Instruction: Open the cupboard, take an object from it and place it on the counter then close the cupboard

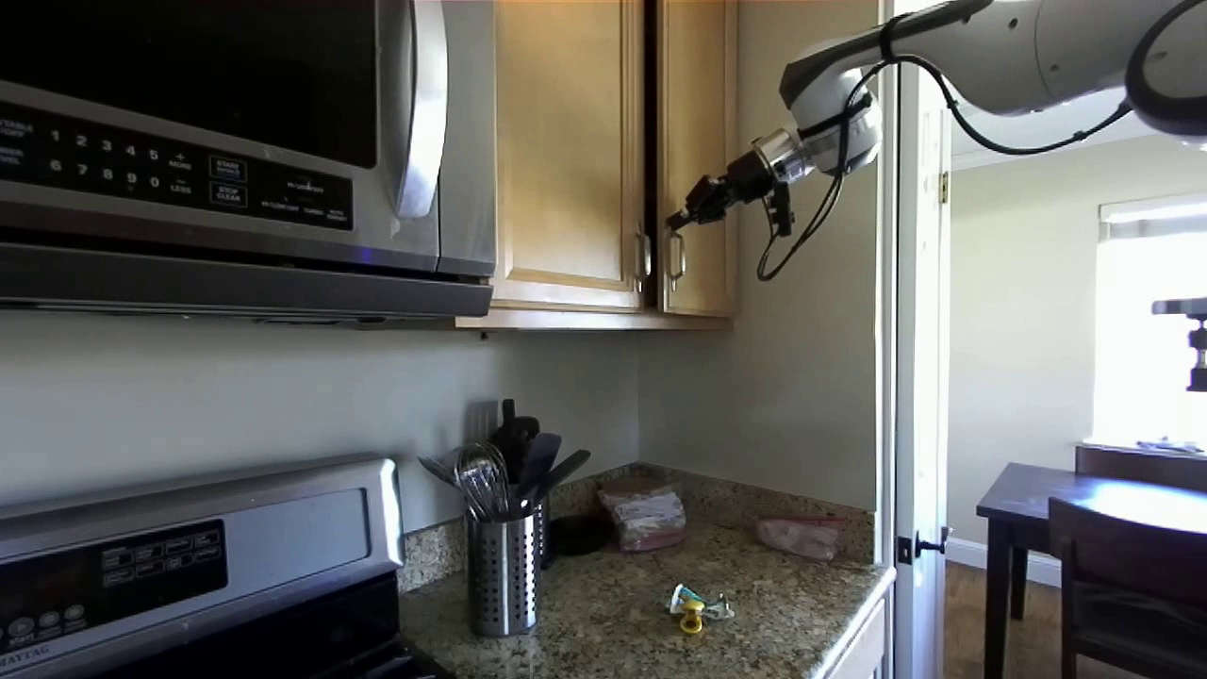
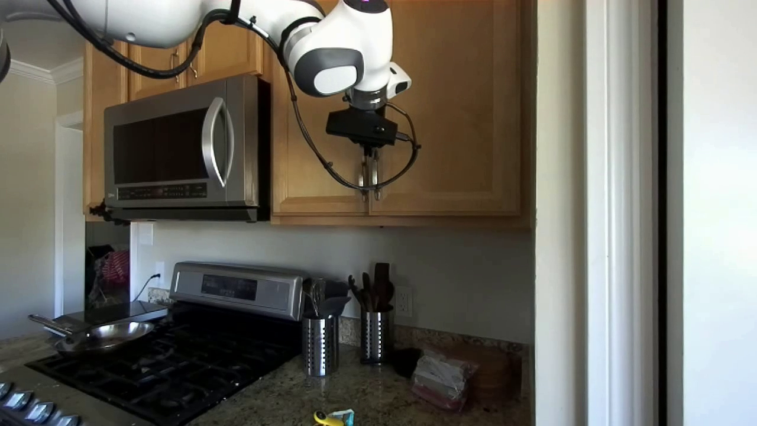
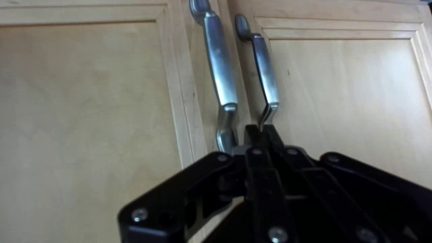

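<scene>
The light wooden cupboard (image 1: pixel 566 141) hangs above the counter (image 1: pixel 603 646), its two doors facing out, with a narrow dark gap between them in an exterior view. Two silver handles sit side by side; in the wrist view my gripper (image 3: pixel 260 129) is shut in front of the end of the right-hand handle (image 3: pixel 266 74), while the left-hand handle (image 3: pixel 220 64) is free beside it. In an exterior view my gripper (image 1: pixel 672 223) is at the handles' upper ends. The object, a tiny yellow item (image 1: pixel 691 618), lies on the granite beside a turquoise-and-white piece.
The microwave (image 2: pixel 171 148) adjoins the cupboard, above the stove (image 2: pixel 159 361), which bears a pan (image 2: pixel 106 337). Metal utensil holders (image 1: pixel 504 575) stand by the wall. Plastic packets (image 1: pixel 646 517) lie at the counter's back. A side wall (image 1: pixel 801 377) borders the cupboard.
</scene>
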Tool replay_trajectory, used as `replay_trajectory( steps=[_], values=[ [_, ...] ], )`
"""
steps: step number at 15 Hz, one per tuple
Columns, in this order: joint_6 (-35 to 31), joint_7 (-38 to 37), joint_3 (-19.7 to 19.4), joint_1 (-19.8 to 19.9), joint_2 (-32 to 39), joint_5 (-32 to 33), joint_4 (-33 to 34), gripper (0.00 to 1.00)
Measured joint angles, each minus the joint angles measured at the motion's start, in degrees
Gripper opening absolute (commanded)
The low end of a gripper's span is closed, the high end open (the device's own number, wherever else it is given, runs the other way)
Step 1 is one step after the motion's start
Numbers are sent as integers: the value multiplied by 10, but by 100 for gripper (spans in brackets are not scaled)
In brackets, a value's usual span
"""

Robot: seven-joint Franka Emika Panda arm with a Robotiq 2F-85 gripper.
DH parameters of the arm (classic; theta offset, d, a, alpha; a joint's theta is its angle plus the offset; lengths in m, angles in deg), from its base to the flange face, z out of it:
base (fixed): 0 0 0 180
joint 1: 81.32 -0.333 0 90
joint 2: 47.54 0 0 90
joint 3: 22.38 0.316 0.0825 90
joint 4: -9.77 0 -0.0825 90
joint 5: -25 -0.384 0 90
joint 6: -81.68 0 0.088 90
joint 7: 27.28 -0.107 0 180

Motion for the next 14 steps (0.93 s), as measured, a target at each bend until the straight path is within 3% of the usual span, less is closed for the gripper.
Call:
replay_trajectory(
  steps=[4, 5, 7, 9, 14],
  values=[
    [-2, 13, 4, 4, 15, -20, 17, 6],
    [-2, 15, 3, 9, 16, -20, 19, 31],
    [-1, 17, 1, 23, 15, -15, 20, 36],
    [1, 17, -5, 38, 12, 8, 20, 49],
    [78, -50, -26, 64, -11, 152, 19, 83]
  ],
)
